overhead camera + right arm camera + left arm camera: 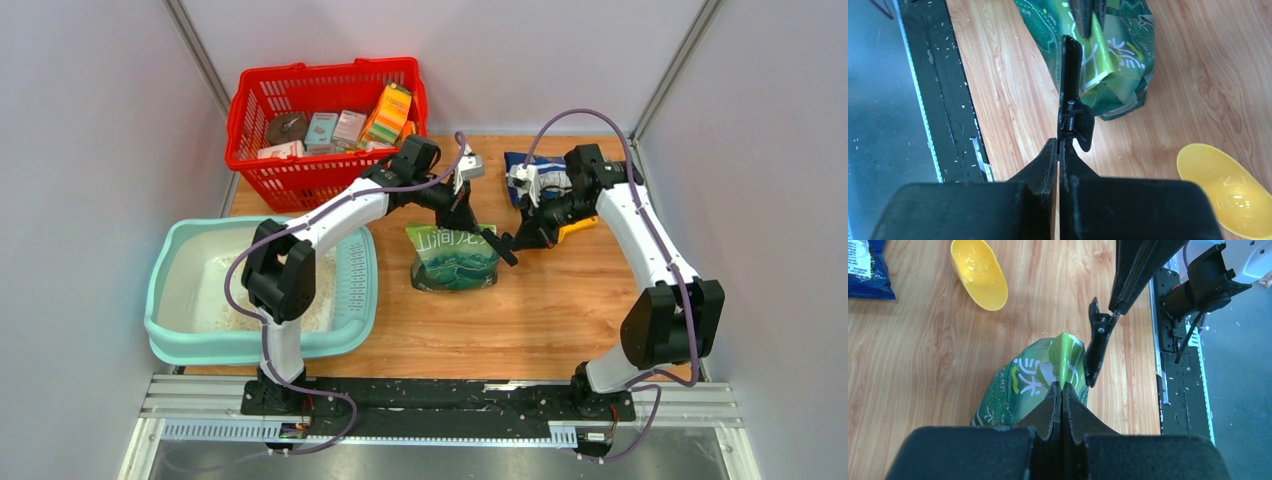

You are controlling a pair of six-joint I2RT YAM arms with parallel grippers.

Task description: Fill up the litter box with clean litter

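The pale teal litter box [165, 262] sits at the table's left, with a thin layer of beige clean litter [240, 315] inside. A green printed bag [455, 262] [1013, 390] [1120, 60] stands mid-table. My left gripper [468, 222] [1062, 386] is shut on the bag's folded top edge. My right gripper [520, 240] [1058, 142] is shut on the handle of a long black clip [1096, 347] [1072, 90]. The clip's far end lies against the bag's top right corner; I cannot tell whether it clamps the bag.
A red mesh basket [325, 115] with boxes stands at the back left. A yellow scoop [578, 228] [979, 272] [1228, 192] and a blue bag [535, 175] [865, 265] lie at the back right, near the right arm.
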